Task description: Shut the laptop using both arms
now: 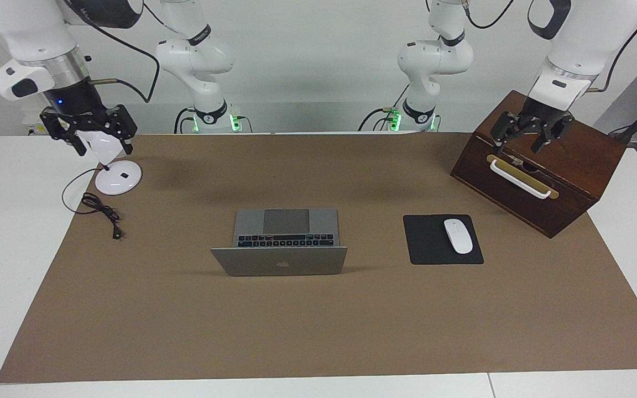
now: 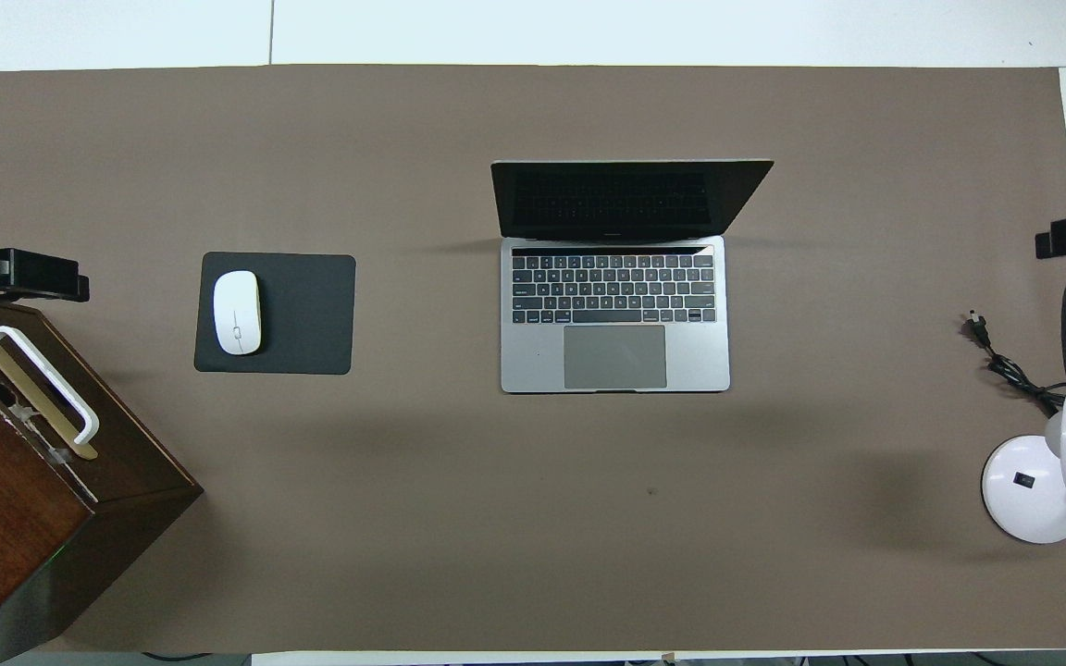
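The left gripper (image 1: 528, 135) hangs in the air over the wooden box (image 1: 573, 160) at the left arm's end of the table, above the top edge that carries the box's white handle (image 1: 519, 178); its two dark fingers are spread apart and hold nothing. In the overhead view only its black tip (image 2: 10, 275) shows at the frame's edge, just over the box (image 2: 24, 499). The right gripper (image 1: 89, 132) hangs in the air well to the side of the round white base of the desk lamp (image 1: 118, 178) at the right arm's end of the table; its black fingers are open and well clear of the lamp's white head. From the lamp a black cord (image 1: 103, 213) trails onto the brown mat (image 1: 318, 331) and ends in a plug. The laptop (image 1: 285, 243) sits in the middle of the mat, well apart from both grippers, with its lid raised and the logo side turned away from the robots, so the keyboard and trackpad (image 2: 614, 356) lie on the side nearer to them. Toward the left arm's end, between laptop and box, a black mouse pad (image 1: 434, 251) lies flat with a white mouse (image 1: 458, 236) resting on it.
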